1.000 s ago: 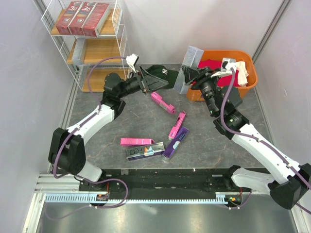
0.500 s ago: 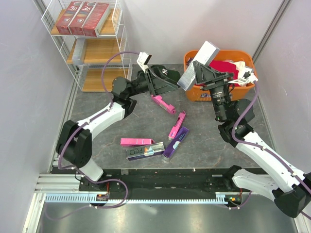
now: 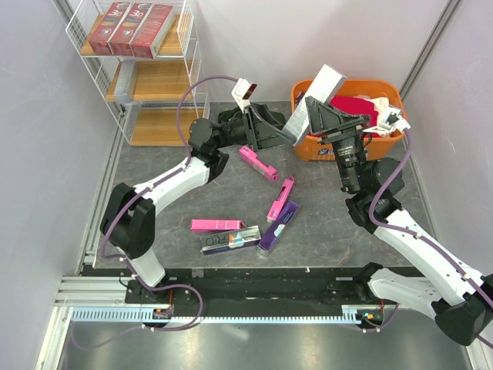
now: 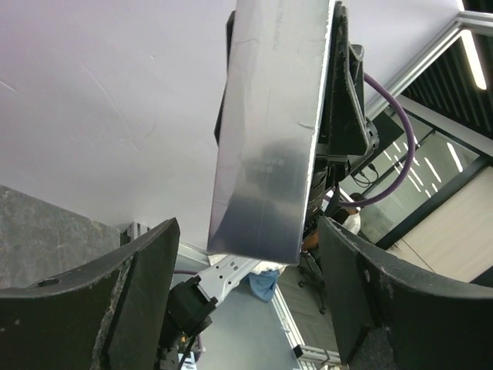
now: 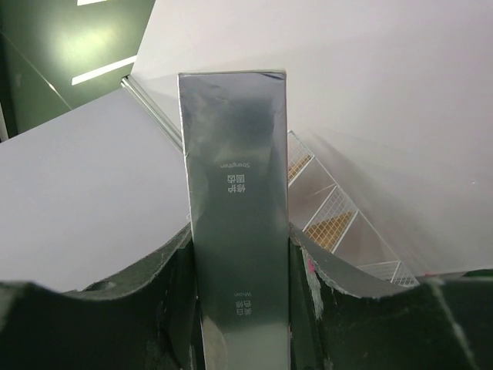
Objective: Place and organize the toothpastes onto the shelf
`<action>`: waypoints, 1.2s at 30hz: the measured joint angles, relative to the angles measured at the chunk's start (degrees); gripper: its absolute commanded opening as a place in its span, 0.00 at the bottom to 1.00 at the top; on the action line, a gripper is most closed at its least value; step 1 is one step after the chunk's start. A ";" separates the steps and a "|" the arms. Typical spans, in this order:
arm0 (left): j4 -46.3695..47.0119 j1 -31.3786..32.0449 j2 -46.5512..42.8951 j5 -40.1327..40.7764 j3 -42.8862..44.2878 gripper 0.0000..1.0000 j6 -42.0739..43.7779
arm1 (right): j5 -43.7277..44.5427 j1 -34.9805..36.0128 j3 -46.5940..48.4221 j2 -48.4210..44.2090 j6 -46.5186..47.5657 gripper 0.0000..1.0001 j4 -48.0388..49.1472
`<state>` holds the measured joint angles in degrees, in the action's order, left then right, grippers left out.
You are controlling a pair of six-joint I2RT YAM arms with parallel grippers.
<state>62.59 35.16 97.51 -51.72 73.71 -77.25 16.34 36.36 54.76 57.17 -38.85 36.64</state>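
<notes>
My right gripper [image 3: 317,114] is shut on a silver-grey toothpaste box [image 3: 327,81] and holds it tilted up in the air in front of the orange tub. In the right wrist view the box [image 5: 239,231] stands between both fingers [image 5: 154,308]. My left gripper [image 3: 276,132] is open, its jaws on either side of the box's lower end, apart from it; the left wrist view shows the box [image 4: 277,131] above the gap. Three dark red toothpastes [image 3: 129,29] lie on the shelf's [image 3: 158,81] top board. Pink [image 3: 258,163], purple [image 3: 279,227] and holographic [image 3: 229,240] boxes lie on the table.
The orange tub [image 3: 308,148] at the back right holds red and white items. Two more pink boxes [image 3: 280,199] [image 3: 218,225] lie mid-table. The shelf's middle board holds a silver-grey box, the bottom board nothing. Grey walls close in on both sides.
My right gripper lifted the silver-grey box higher, then held still. My left gripper moved right, up to the box's lower end, jaws open.
</notes>
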 measured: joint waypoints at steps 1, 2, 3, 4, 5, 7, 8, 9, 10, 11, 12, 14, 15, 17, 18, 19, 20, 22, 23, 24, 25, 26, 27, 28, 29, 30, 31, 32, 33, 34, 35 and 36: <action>0.15 0.22 0.20 -0.07 0.46 0.67 -0.11 | -0.02 0.00 0.00 0.00 -0.13 0.53 0.00; 0.28 0.39 0.33 -0.07 0.76 0.60 -0.26 | -0.02 0.00 0.00 0.00 -0.22 0.53 0.00; 0.55 0.61 0.37 -0.09 0.92 0.49 -0.39 | -0.04 0.00 0.00 0.00 -0.39 0.54 0.00; 0.72 0.72 0.37 -0.11 0.94 0.46 -0.55 | -0.04 0.00 0.00 0.00 -0.44 0.58 0.00; 0.98 0.83 0.37 -0.22 0.94 0.43 -0.79 | -0.04 0.00 0.00 0.00 -0.57 0.61 0.00; 1.18 0.94 0.37 -0.48 0.94 0.35 -0.96 | 0.09 0.00 0.00 0.00 -0.90 0.72 0.04; 1.18 0.96 0.37 -0.61 0.92 0.34 -1.03 | 0.15 0.00 0.00 -0.02 -0.98 0.76 0.04; 1.20 0.96 0.37 -0.85 0.92 0.29 -1.09 | 0.31 0.00 0.00 -0.02 -1.18 0.80 0.15; 1.25 0.96 0.37 -0.90 0.90 0.27 -1.20 | 0.37 0.00 0.00 -0.09 -1.33 0.85 0.15; 1.29 0.94 0.37 -0.87 0.83 0.27 -1.25 | 0.68 0.00 0.00 -0.13 -1.33 0.87 0.13; 1.42 0.92 0.37 -0.87 0.63 0.26 -1.25 | 1.09 0.00 0.00 -0.20 -1.42 0.90 0.15; 1.90 0.59 0.35 -0.87 -0.20 0.24 -1.25 | 1.97 0.00 0.00 -0.48 -1.16 0.94 -0.15; 1.99 0.42 0.35 -0.81 -0.90 0.23 -1.25 | 2.58 0.00 0.00 -0.63 -0.96 0.95 -0.35; 2.08 -0.46 0.33 -0.90 -2.73 0.22 -1.25 | 3.98 0.00 0.00 -1.07 -0.70 0.98 -1.03; 2.34 -1.09 0.31 -0.98 -3.76 0.22 -1.25 | 4.63 0.00 0.00 -1.29 -0.61 0.98 -1.68; 2.38 -1.92 0.02 -1.07 -4.92 0.22 -1.25 | 5.95 0.00 0.00 -1.44 -0.42 0.98 -2.82; 2.32 -2.82 -0.44 -1.16 -6.10 0.21 -1.27 | 6.86 0.00 -0.02 -1.51 -0.35 0.98 -3.45; 2.23 -5.05 -1.55 -1.11 -8.59 0.19 -1.33 | 9.18 0.00 -0.04 -1.73 -0.24 0.98 -4.44; 2.21 -6.84 -2.43 -1.18 -10.45 0.19 -1.38 | 10.10 0.00 -0.11 -1.95 -0.07 0.98 -4.72; 2.25 -8.50 -3.19 -1.18 -12.07 0.19 -1.46 | 10.99 0.00 -0.15 -2.14 0.13 0.98 -4.98; 2.23 -10.29 -4.04 -1.20 -13.79 0.18 -1.64 | 11.78 0.00 -0.15 -2.32 0.31 0.98 -5.16; 2.21 -11.67 -4.74 -1.31 -15.08 0.18 -1.77 | 12.33 0.00 -0.15 -2.43 0.59 0.98 -5.33; 2.14 -13.66 -5.68 -1.33 -16.83 0.18 -1.90 | 12.81 0.00 -0.15 -2.49 0.81 0.98 -5.42; 2.05 -15.96 -6.97 -1.49 -19.28 0.18 -2.08 | 13.20 0.00 -0.15 -2.49 1.05 0.98 -5.49; 1.88 -17.31 -7.93 -1.70 -20.76 0.18 -2.21 | 13.38 0.00 -0.15 -2.49 1.16 0.98 -5.55; 1.38 -19.50 -9.11 -1.86 -22.53 0.18 -2.34 | 13.55 0.00 -0.15 -2.47 1.31 0.98 -5.68; 0.70 -21.35 -10.43 -2.21 -24.41 0.18 -2.43 | 13.57 0.00 -0.15 -2.43 1.49 0.98 -5.77; 0.04 -23.32 -11.82 -2.78 -26.47 0.17 -2.49 | 13.55 0.00 -0.15 -2.40 1.64 0.98 -5.86; -0.92 -26.08 -13.55 -3.13 -28.83 0.17 -2.56 | 13.55 0.00 -0.15 -2.32 1.84 0.98 -5.88; -2.03 -28.22 -15.08 -4.02 -30.73 0.17 -2.58 | 13.53 0.00 -0.15 -2.19 2.05 0.98 -5.88; -2.97 -29.81 -16.20 -4.66 -32.04 0.16 -2.54 | 13.51 0.00 -0.15 -2.03 2.19 0.98 -5.88; -4.52 -32.20 -17.70 -5.27 -33.42 0.15 -2.45 | 13.46 0.00 -0.15 -1.81 2.27 0.98 -5.88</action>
<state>58.06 2.96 79.81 -56.99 40.29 -79.70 29.80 36.36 54.61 55.35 -36.58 30.76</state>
